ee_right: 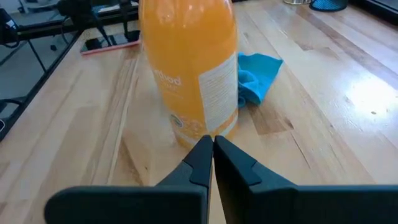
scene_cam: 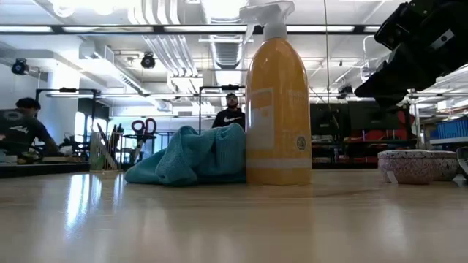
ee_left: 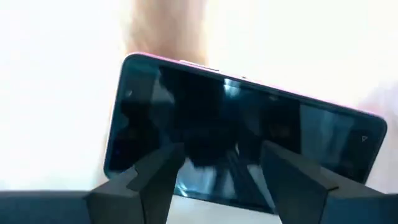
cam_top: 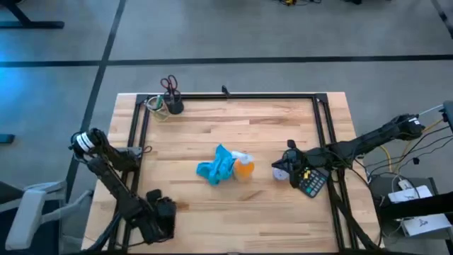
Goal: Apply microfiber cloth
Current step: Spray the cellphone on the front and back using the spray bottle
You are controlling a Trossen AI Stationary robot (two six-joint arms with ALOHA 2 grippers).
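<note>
Turquoise-blue microfiber cloth (cam_top: 215, 168); orange spray bottle (cam_top: 244, 168) with white trigger head and pale label; black phone (ee_left: 239, 140) with pink edge; speckled pinkish-white bowl (scene_cam: 417, 165); light wood-grain tabletop (cam_top: 262, 120); dark tools; red-handled scissors (cam_top: 168, 84).

You have one microfiber cloth (cam_top: 214, 167) at the table's centre, and one orange spray bottle (cam_top: 243, 167) touching it at its 3 o'clock. One black phone (ee_left: 242, 149) fills the left wrist view. One calculator (cam_top: 311, 183) lies toward 3 o'clock, with one speckled bowl (scene_cam: 417, 165) just beside it. One cup (cam_top: 174, 106) holding one pair of scissors (cam_top: 168, 85) stands at 11 o'clock. Two arms count two grippers: left gripper (cam_top: 161, 216) at 7 o'clock, right gripper (cam_top: 291, 166) at 3 o'clock. Two people (scene_cam: 232, 111) show in the room behind.
</note>
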